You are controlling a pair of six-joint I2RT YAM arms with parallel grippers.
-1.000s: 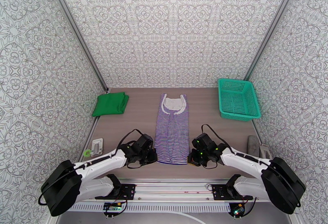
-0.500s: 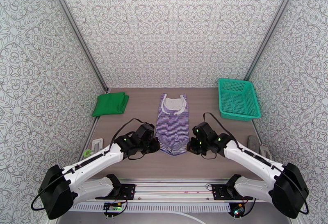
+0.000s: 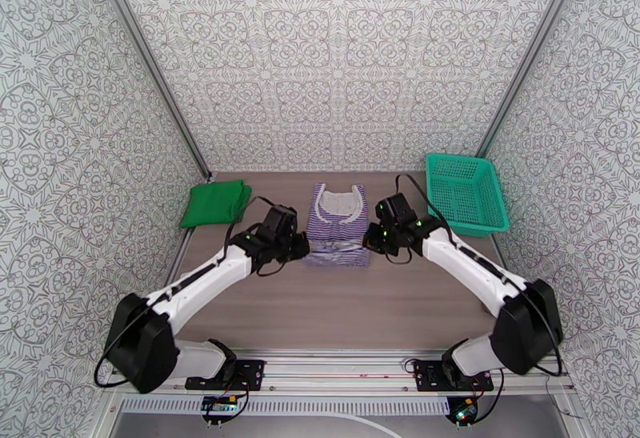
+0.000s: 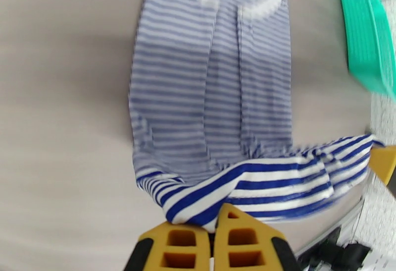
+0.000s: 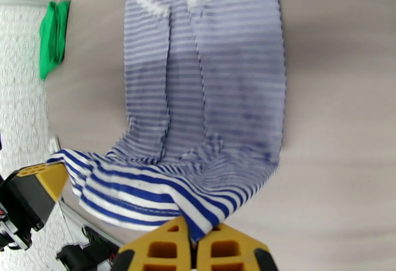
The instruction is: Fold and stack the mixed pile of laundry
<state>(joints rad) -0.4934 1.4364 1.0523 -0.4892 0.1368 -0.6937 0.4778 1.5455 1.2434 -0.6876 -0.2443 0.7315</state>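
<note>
Striped top point(image 3: 338, 223) lies mid-table toward the far side, collar farthest away, its near hem raised and doubled back over the body. Left claw point(image 4: 216, 220) is clamped on the hem's left corner, right claw point(image 5: 193, 230) on its right corner. Folded green T-shirt point(image 3: 214, 202) sits far left on the table point(image 3: 336, 311), teal basket point(image 3: 466, 191) far right.

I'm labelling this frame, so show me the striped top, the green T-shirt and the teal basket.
striped top point(image 3: 337, 231), top external view, on its striped body.
green T-shirt point(image 3: 214, 202), top external view, middle of the folded cloth.
teal basket point(image 3: 470, 229), top external view, on its near wall.
</note>
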